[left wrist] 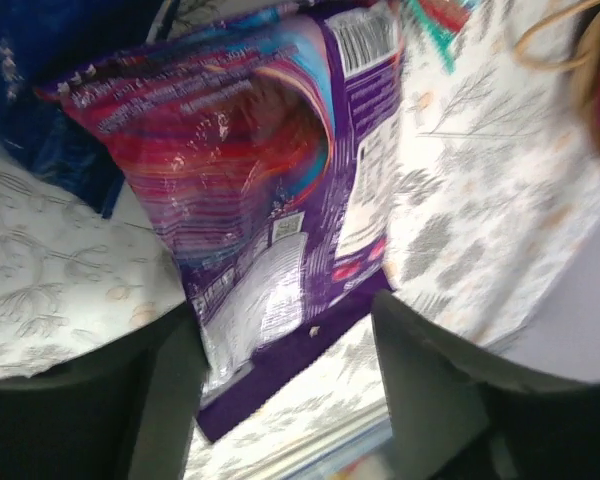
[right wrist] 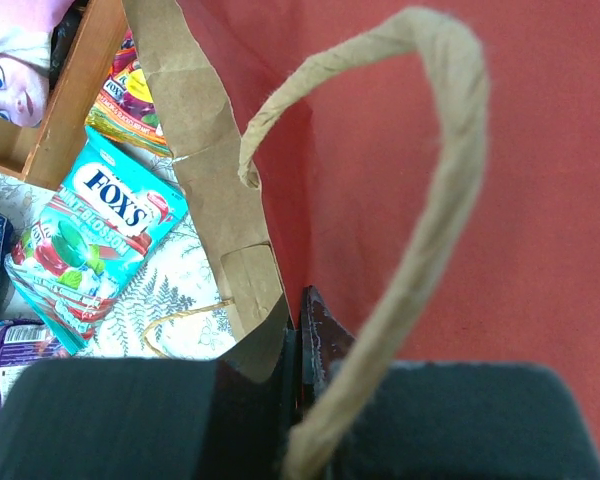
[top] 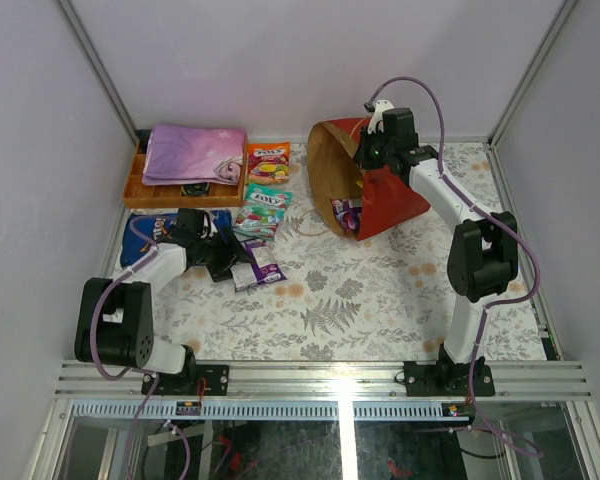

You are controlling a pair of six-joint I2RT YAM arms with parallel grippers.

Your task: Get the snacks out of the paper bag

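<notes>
The red paper bag point(top: 385, 195) lies on its side, its brown mouth facing left, with a purple packet point(top: 346, 213) still inside. My right gripper point(top: 372, 140) is shut on the bag's top rim point(right wrist: 280, 330); its string handle point(right wrist: 420, 230) loops over the fingers. My left gripper point(top: 230, 262) is open over a purple packet point(top: 258, 265) lying flat on the table; in the left wrist view the packet point(left wrist: 270, 200) reaches between the open fingers. A green Fox's packet point(top: 262, 210), an orange packet point(top: 268, 162) and the blue Doritos bag point(top: 145, 238) lie out on the table.
An orange tray point(top: 140, 190) with a folded purple-pink cloth point(top: 192, 152) stands at the back left. The enclosure walls close in on both sides and at the back. The bag's other string handle point(top: 310, 222) lies on the patterned tablecloth.
</notes>
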